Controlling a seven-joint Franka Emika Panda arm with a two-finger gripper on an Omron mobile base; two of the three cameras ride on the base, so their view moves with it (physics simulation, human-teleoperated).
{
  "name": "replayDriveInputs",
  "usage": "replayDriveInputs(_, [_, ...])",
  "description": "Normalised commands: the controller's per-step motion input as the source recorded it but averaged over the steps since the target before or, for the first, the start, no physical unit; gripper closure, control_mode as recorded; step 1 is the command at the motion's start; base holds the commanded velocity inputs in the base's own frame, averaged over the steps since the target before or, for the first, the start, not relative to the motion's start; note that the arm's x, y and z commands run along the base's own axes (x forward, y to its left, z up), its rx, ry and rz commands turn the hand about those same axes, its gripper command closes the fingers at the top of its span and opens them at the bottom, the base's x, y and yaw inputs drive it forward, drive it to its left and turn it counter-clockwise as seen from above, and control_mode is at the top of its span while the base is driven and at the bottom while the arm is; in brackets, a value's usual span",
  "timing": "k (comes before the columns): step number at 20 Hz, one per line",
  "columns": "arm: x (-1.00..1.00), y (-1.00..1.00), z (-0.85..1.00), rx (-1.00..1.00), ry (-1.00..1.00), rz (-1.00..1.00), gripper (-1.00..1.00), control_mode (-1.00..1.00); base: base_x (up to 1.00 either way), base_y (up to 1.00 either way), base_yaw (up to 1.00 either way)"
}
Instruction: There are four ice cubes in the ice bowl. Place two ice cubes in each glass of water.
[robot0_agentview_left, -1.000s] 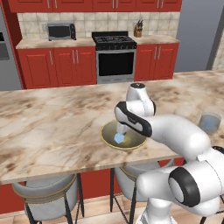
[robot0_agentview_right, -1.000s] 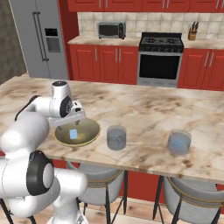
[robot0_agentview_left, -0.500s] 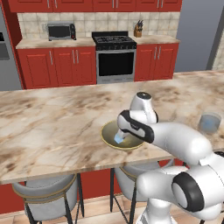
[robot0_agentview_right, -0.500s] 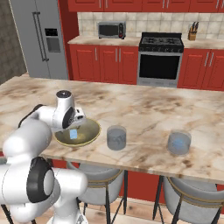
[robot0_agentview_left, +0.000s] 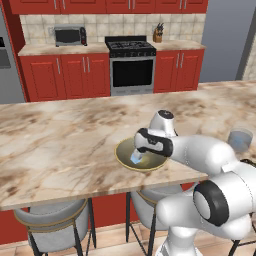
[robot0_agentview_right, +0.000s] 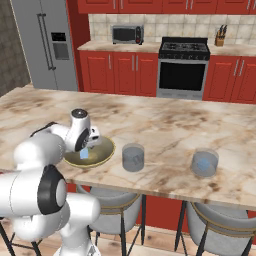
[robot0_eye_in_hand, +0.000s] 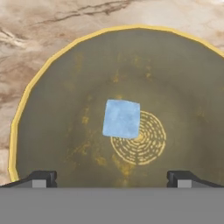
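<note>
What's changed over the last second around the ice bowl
The arm has swung forward and lowered the open gripper closer over the ice bowl, above the ice cube; nothing gripped yet. The bowl, the cube and both glasses stayed where they were.

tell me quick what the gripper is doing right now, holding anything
Gripper: open, holding nothing, fingers wide apart above the ice cube in the ice bowl.
</note>
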Motion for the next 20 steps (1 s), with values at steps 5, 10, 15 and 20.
replayDriveInputs(5, [0.32,0.05,-0.30,0.01,0.02,0.00,-1.00,-1.00,0.00,0.00,0.00])
replayDriveInputs(10, [0.23,0.14,-0.13,0.00,0.09,0.00,-1.00,-1.00,0.00,0.00,0.00])
replayDriveInputs(15, [0.24,0.18,-0.10,0.00,0.12,0.00,-1.00,-1.00,0.00,0.00,0.00])
replayDriveInputs(20, [0.15,0.03,-0.23,0.00,0.06,-0.01,-1.00,-1.00,0.00,0.00,0.00])
